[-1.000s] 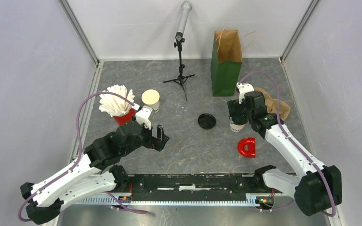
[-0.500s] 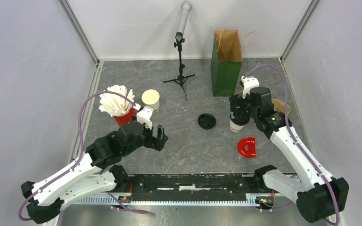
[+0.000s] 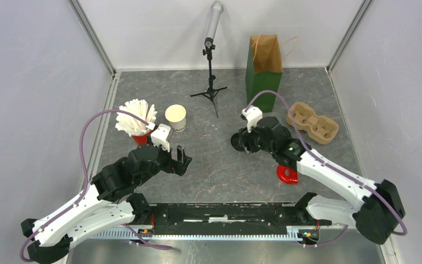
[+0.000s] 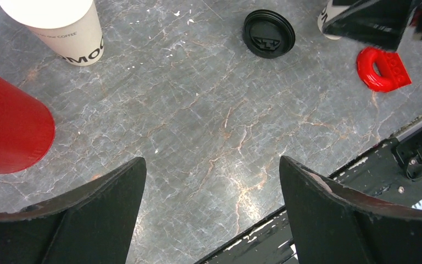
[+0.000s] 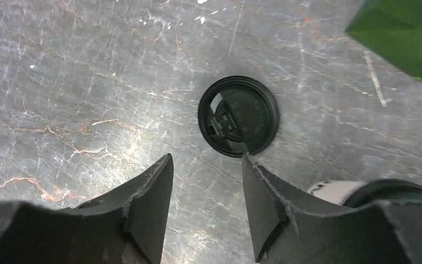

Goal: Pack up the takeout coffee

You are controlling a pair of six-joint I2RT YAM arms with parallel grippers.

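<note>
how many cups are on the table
3. A red cup of white sticks at the left; an open cream cup just beside it; a third cup near the loose black lid, under the right arm in the top view. No others show.

Left arm [image 3: 82, 212] and right arm [image 3: 329, 175]: white moulded links, bulky black joint housings. One purple cable [image 3: 81, 146] loops along each arm. Small white camera block [image 3: 162, 135] at each wrist. Fingers [image 4: 335, 220] matte black, wedge-shaped, rough-edged.
</note>
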